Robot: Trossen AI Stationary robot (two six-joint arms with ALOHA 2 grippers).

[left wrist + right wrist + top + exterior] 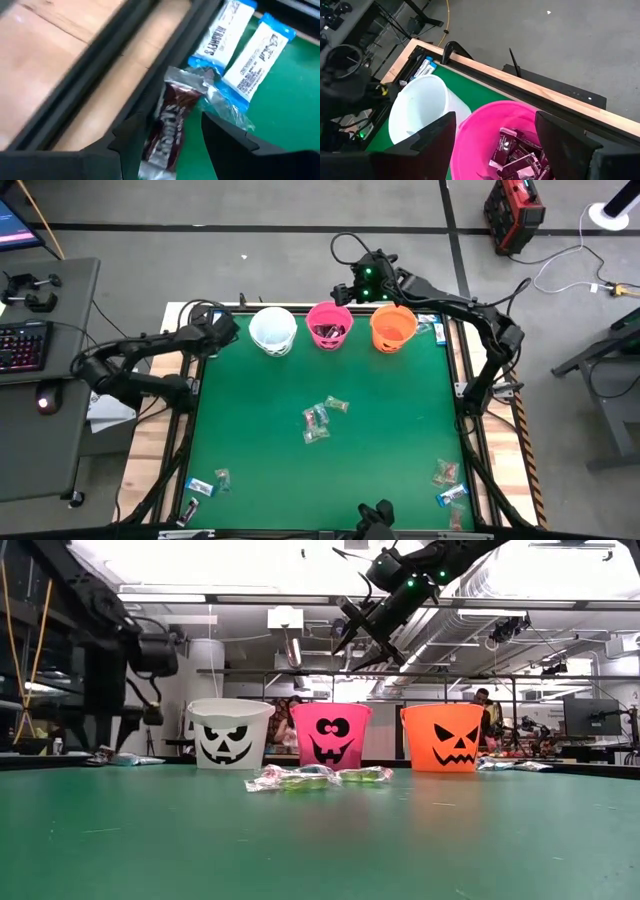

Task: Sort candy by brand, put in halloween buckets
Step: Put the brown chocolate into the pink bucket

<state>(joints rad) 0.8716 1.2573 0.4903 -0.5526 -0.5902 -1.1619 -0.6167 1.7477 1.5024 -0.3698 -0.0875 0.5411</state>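
Note:
Three halloween buckets stand in a row at the table's far edge: white (272, 330), pink (329, 325) and orange (393, 327). The pink one holds dark reddish candy (517, 155). My left gripper (170, 145) is low at the far left corner, open. Its fingers stand on either side of a brown-wrapped candy (172, 117) that lies flat on the green mat beside the black rail. Two blue-and-white candies (242, 45) lie just beyond it. My right gripper (497, 145) hangs open above the pink bucket's rim (485, 112), with nothing between its fingers.
Loose candy lies mid-table (320, 418), at the near left (205, 485) and at the near right (448, 480). More wrappers lie beside the orange bucket (430, 325). A black rail (125, 60) and a wooden border (45, 45) run along the mat's edge.

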